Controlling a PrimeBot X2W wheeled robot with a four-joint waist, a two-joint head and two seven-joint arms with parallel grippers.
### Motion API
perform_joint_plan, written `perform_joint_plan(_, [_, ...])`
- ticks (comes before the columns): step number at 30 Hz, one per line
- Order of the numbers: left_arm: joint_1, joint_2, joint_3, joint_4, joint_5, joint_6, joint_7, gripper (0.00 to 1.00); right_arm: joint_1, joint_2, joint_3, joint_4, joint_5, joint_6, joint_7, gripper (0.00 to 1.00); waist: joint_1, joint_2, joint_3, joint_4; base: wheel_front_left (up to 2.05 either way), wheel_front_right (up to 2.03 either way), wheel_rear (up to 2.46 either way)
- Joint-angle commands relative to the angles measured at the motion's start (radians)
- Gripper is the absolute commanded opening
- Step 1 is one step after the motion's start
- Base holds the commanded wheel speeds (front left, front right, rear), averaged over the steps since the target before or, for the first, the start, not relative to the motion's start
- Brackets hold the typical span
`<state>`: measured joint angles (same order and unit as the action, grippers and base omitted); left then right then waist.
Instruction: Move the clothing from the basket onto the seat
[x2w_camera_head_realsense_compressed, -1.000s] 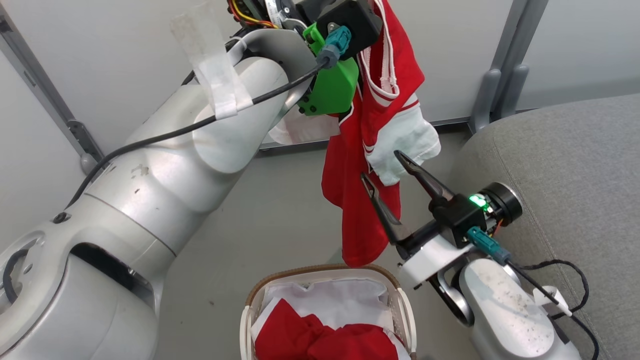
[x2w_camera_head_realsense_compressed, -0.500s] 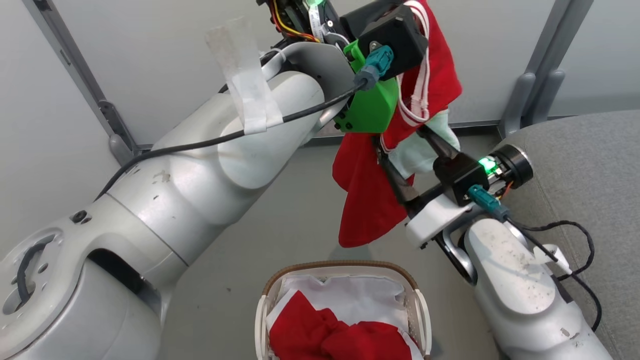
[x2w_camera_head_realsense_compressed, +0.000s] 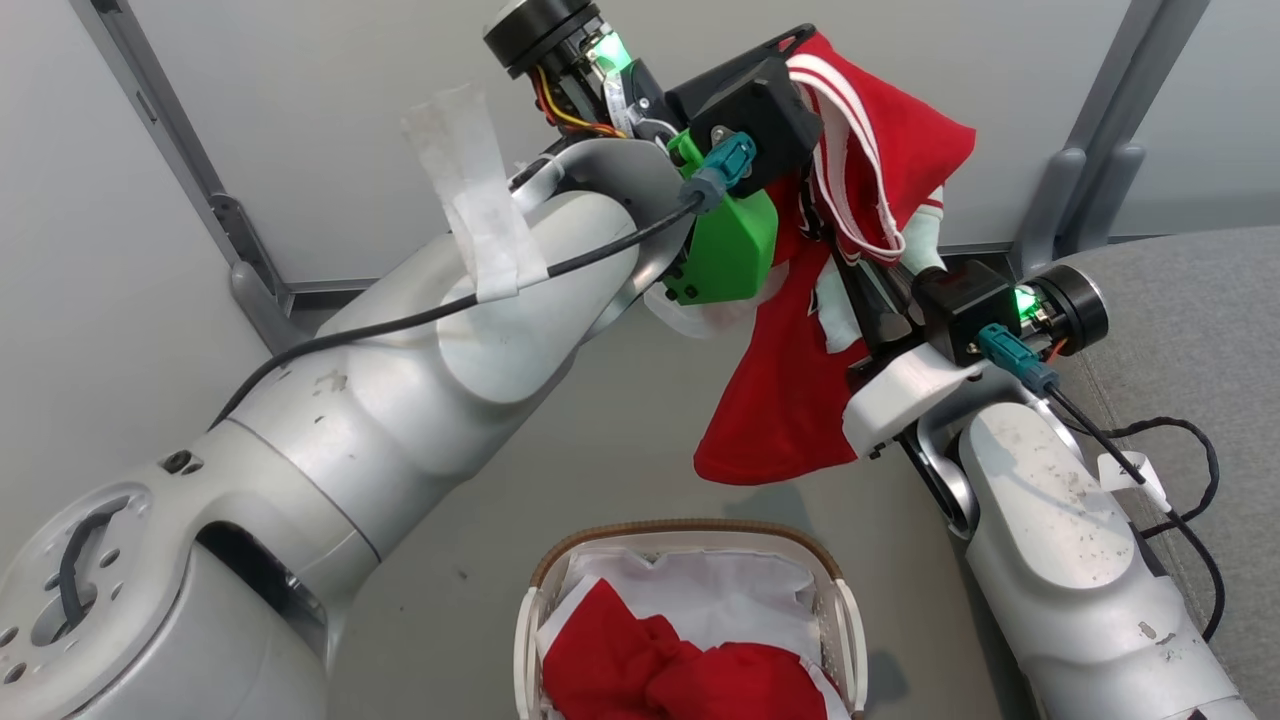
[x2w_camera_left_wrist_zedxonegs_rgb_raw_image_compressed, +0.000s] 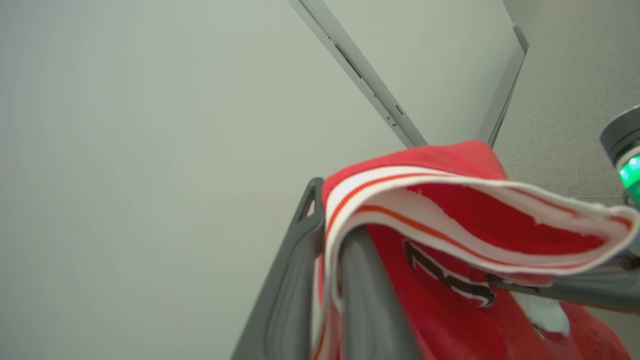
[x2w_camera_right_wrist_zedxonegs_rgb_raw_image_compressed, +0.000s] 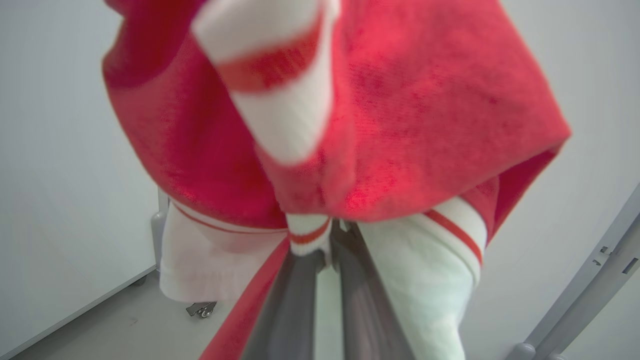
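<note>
A red garment with white-striped trim hangs in the air above the basket. My left gripper holds its top, shut on the striped collar band between its fingers. From the lower right, my right gripper reaches up and is shut on the same garment lower down; its fingers pinch a striped cuff edge. More red clothing lies in the basket on the white liner. The grey seat is at the right edge.
My bulky left arm crosses the left half of the head view. Pale wall panels with grey metal posts stand behind. A black cable lies on the seat beside my right forearm. Grey floor surrounds the basket.
My right gripper rose into the hanging garment and went from open to shut on it. The garment's lower part now swings toward the right. The head camera shifted as well.
</note>
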<state>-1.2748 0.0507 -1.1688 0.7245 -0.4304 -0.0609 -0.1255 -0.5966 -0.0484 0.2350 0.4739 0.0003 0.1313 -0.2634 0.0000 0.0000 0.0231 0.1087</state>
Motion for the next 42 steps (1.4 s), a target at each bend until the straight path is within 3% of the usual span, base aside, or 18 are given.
perform_joint_plan(1, [0.021, 0.0, 0.002, 0.016, -0.006, 0.013, -0.012, 0.0, -0.001, -0.004, -0.002, 0.001, 0.005, -0.001, -0.002, 0.0, 0.0, 0.0, 0.0, -0.005, 0.0, 0.0, 0.0])
perform_joint_plan(17, [0.219, 0.033, 0.099, 0.155, -0.146, -0.001, -0.133, 0.0, 0.032, -0.004, -0.047, -0.028, 0.031, -0.001, -0.002, 0.0, 0.0, 0.0, -0.011, -0.035, 0.0, 0.0, 0.0])
perform_joint_plan(18, [0.236, 0.035, 0.11, 0.152, -0.154, 0.001, -0.134, 0.08, 0.034, -0.004, -0.05, -0.031, 0.029, -0.001, -0.002, 0.0, 0.0, 0.0, -0.011, -0.035, 0.0, 0.0, 0.0])
perform_joint_plan(19, [0.249, 0.037, 0.118, 0.148, -0.158, 0.002, -0.138, 0.24, 0.035, -0.004, -0.051, -0.032, 0.028, -0.001, -0.002, 0.0, 0.0, 0.0, -0.011, -0.036, 0.0, 0.0, 0.0])
perform_joint_plan(21, [0.278, 0.041, 0.134, 0.129, -0.158, 0.004, -0.142, 0.38, 0.037, -0.004, -0.055, -0.035, 0.025, -0.001, -0.002, 0.0, 0.0, 0.0, -0.01, -0.036, 0.0, 0.0, 0.0])
perform_joint_plan(22, [0.291, 0.044, 0.157, 0.099, -0.156, 0.009, -0.142, 0.62, 0.035, -0.004, -0.058, -0.037, 0.023, -0.001, -0.002, 0.0, 0.0, 0.0, -0.008, -0.035, 0.0, 0.0, 0.0])
perform_joint_plan(23, [0.309, 0.048, 0.175, 0.073, -0.153, 0.013, -0.141, 1.0, 0.034, -0.004, -0.059, -0.039, 0.021, -0.001, -0.002, 0.0, 0.0, 0.0, -0.007, -0.036, 0.0, 0.0, 0.0])
perform_joint_plan(31, [0.509, 0.074, 0.329, -0.127, -0.088, 0.027, -0.138, 1.0, 0.043, -0.004, -0.066, -0.055, 0.017, -0.001, -0.002, 0.0, 0.0, 0.0, 0.003, -0.039, 0.0, 0.0, 0.0])
perform_joint_plan(42, [0.813, 0.052, 0.531, -0.275, 0.006, -0.019, -0.139, 1.0, 0.078, -0.004, -0.1, -0.078, -0.038, -0.001, -0.002, 0.0, 0.0, 0.0, 0.012, -0.061, 0.0, 0.0, 0.0])
